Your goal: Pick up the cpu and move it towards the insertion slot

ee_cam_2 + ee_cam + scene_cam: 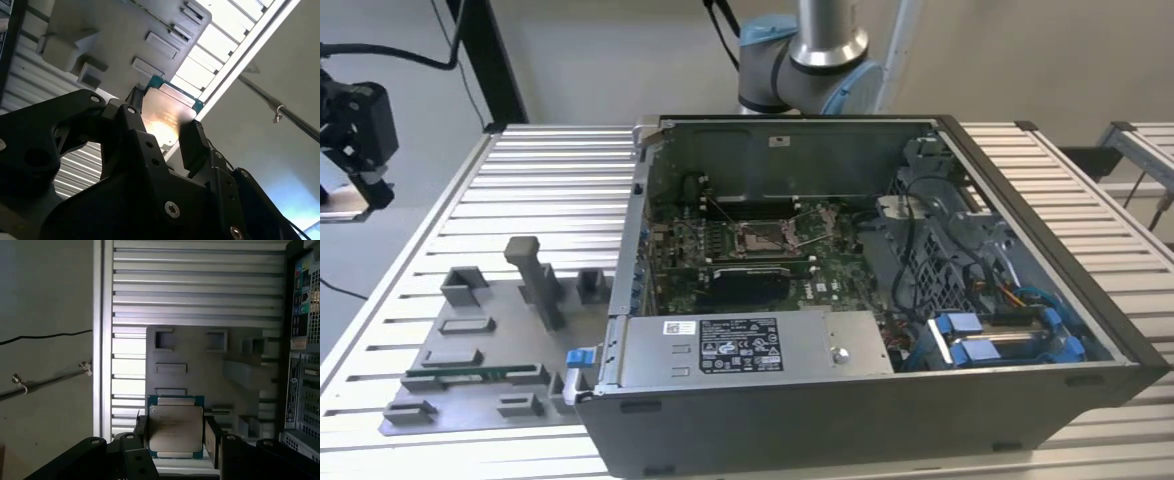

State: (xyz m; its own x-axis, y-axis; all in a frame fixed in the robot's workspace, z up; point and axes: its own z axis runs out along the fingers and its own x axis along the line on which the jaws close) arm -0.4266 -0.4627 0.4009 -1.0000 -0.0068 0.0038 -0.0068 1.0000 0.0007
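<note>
Pincer clamped on cpu by its edges, clear of worktop. Best held flat & steady, w/ insertion slot well apart.

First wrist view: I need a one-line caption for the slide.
The gripper holds the cpu by two opposite edges, with the grey fixture tray and slatted table beyond.

Robotics lab or workshop, ribbed aluminium workbench, opened computer case, robot arm, grey parts fixture
</note>
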